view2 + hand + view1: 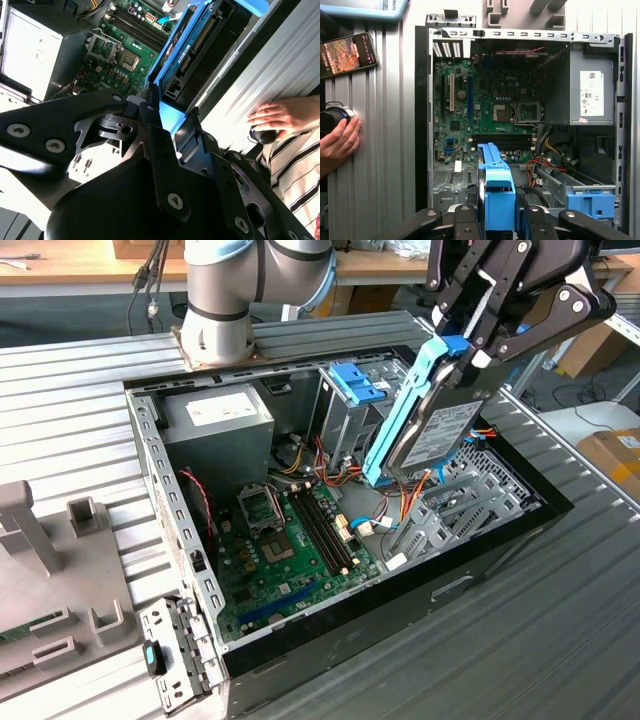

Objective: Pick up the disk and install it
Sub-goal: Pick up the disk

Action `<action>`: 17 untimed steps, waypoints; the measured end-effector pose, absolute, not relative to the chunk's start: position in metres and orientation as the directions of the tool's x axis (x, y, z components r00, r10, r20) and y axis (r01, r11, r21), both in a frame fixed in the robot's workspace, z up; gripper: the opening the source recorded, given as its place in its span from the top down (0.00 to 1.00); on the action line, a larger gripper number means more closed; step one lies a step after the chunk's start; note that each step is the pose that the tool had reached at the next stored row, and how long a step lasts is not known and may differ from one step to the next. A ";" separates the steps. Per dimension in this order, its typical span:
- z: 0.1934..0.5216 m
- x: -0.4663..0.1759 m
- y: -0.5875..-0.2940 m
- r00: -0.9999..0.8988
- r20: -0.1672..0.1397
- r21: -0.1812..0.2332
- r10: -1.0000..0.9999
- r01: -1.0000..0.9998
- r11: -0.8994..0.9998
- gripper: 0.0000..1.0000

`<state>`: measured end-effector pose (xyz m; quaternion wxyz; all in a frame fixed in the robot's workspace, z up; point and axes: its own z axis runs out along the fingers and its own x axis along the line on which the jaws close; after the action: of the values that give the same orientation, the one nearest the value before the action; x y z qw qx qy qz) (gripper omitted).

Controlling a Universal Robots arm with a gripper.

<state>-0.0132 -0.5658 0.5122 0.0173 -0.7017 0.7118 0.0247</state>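
Note:
The disk, a dark drive with a pale label and bright blue side rails, hangs tilted above the open computer case, over the metal drive bay on the exterior view's right. My gripper is shut on the disk's upper blue end. In the second wrist view the disk juts out past the gripper toward the motherboard. In the first wrist view the disk's blue edge sits between the black fingers, above the case floor.
Inside the case lie a green motherboard, a grey power supply, loose cables and a blue latch plate. A person's hand rests on a dark knob beside the case, near a phone. Grey fixtures stand on the exterior view's left.

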 end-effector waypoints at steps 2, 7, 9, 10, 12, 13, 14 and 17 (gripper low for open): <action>0.512 -0.010 -0.566 -0.015 -0.059 0.011 -0.998 -1.000 0.014 0.63; 0.512 -0.003 -0.566 -0.015 -0.059 0.011 -0.998 -1.000 0.014 0.63; 0.512 -0.003 -0.566 -0.015 -0.059 0.011 -0.998 -1.000 0.014 0.63; 0.512 -0.002 -0.566 -0.015 -0.059 0.011 -0.998 -1.000 0.014 0.63; 0.512 -0.002 -0.567 -0.014 -0.059 0.011 -0.998 -1.000 0.014 0.63; 0.512 -0.002 -0.570 -0.014 -0.059 0.011 -0.998 -1.000 0.014 0.63; 0.512 -0.002 -0.572 -0.015 -0.059 0.011 -0.998 -1.000 0.014 0.63; 0.512 -0.002 -0.582 -0.015 -0.059 0.011 -0.998 -1.000 0.014 0.63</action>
<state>-0.0017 -0.5817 0.5123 0.0173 -0.7017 0.7118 0.0247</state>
